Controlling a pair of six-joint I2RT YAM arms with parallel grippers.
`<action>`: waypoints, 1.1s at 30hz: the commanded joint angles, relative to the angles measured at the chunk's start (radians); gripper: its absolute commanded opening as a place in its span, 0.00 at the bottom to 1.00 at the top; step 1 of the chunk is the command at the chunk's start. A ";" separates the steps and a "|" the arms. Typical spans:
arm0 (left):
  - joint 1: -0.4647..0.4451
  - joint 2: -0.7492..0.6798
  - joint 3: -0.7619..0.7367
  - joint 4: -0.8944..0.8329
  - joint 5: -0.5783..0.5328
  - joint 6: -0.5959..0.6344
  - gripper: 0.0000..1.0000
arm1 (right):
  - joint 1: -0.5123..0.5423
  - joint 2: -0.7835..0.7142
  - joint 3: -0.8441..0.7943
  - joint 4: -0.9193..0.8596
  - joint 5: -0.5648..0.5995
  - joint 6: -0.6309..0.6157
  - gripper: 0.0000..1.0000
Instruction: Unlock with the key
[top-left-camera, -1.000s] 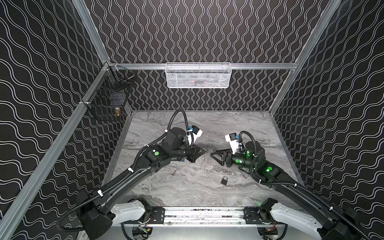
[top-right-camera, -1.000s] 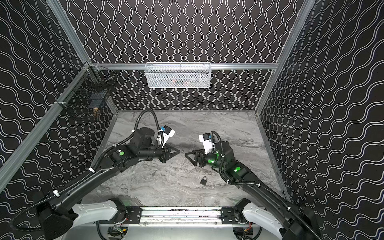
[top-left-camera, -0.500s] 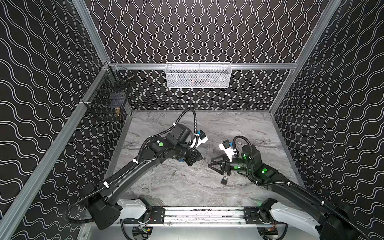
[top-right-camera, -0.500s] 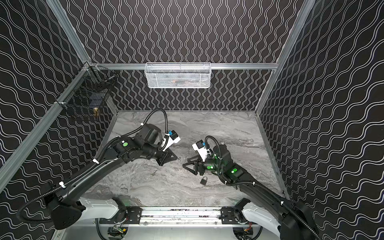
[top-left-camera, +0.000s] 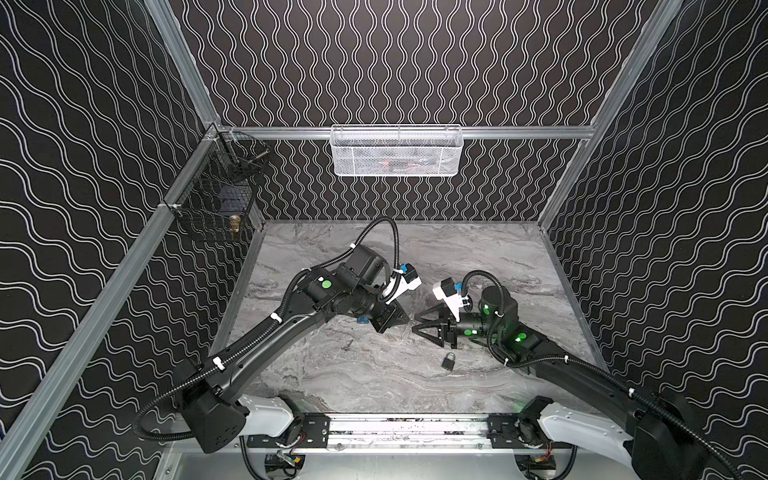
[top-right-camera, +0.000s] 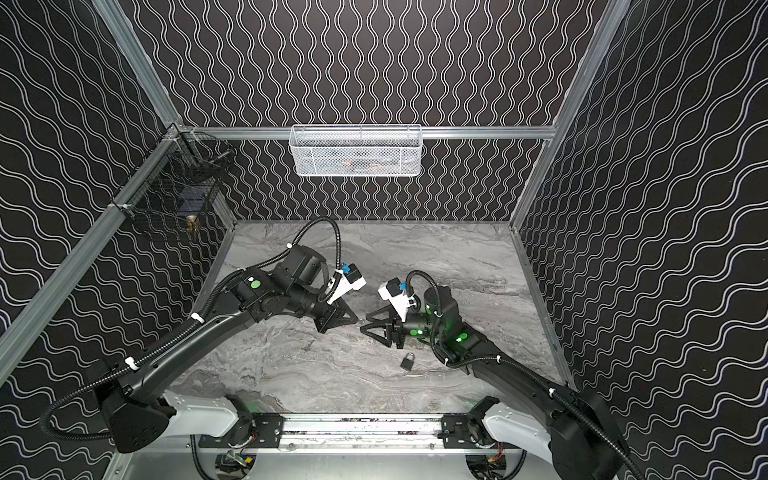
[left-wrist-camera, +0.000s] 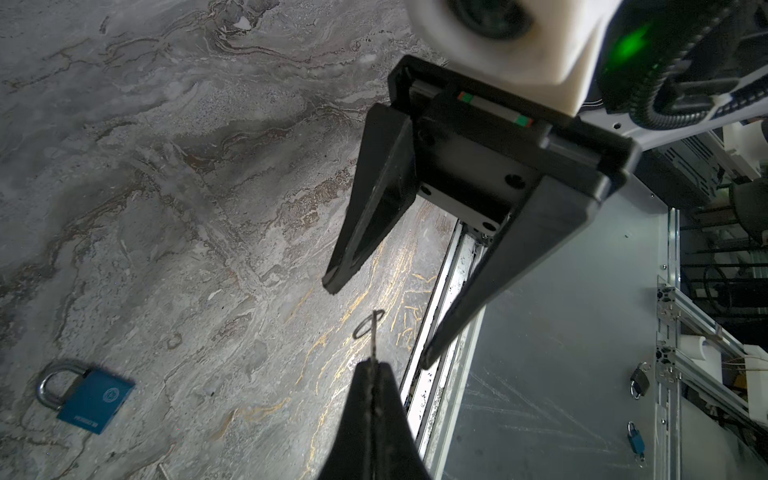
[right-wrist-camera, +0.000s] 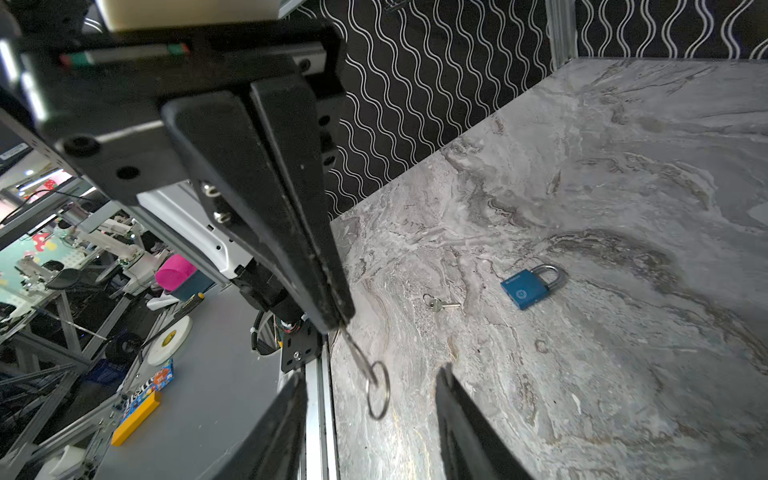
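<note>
My left gripper (left-wrist-camera: 372, 365) is shut on a small silver key (left-wrist-camera: 374, 332). The key sticks out past the tips, and its ring (right-wrist-camera: 378, 395) hangs free. My right gripper (right-wrist-camera: 371, 374) is open and faces the left gripper tip to tip. Its two fingers stand either side of the ring without touching it. In both top views the grippers meet at mid table, left gripper (top-left-camera: 405, 320) against right gripper (top-left-camera: 415, 323). The blue padlock (top-left-camera: 448, 361) lies flat on the marble in front of the right gripper, shackle closed, and shows in both wrist views (right-wrist-camera: 528, 286).
Another key (right-wrist-camera: 440, 305) with a ring lies loose on the marble table (top-left-camera: 374, 374), left of the padlock. A white mesh basket (top-left-camera: 395, 151) hangs on the back wall. A black wire basket (top-left-camera: 216, 199) hangs at the left wall. The metal rail (top-left-camera: 407, 426) runs along the front edge.
Both arms have moved together until their tips meet at mid table. The right gripper's jaws have stayed open. The left gripper stayed shut on the key.
</note>
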 joint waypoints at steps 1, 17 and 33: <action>0.002 -0.004 0.012 -0.028 0.030 0.053 0.00 | -0.002 0.018 0.023 0.049 -0.054 -0.029 0.45; 0.002 -0.026 0.008 -0.046 0.045 0.071 0.00 | -0.002 0.070 0.024 0.137 -0.171 0.008 0.23; 0.002 -0.014 0.014 -0.059 0.048 0.092 0.00 | -0.011 0.094 0.043 0.128 -0.220 0.005 0.03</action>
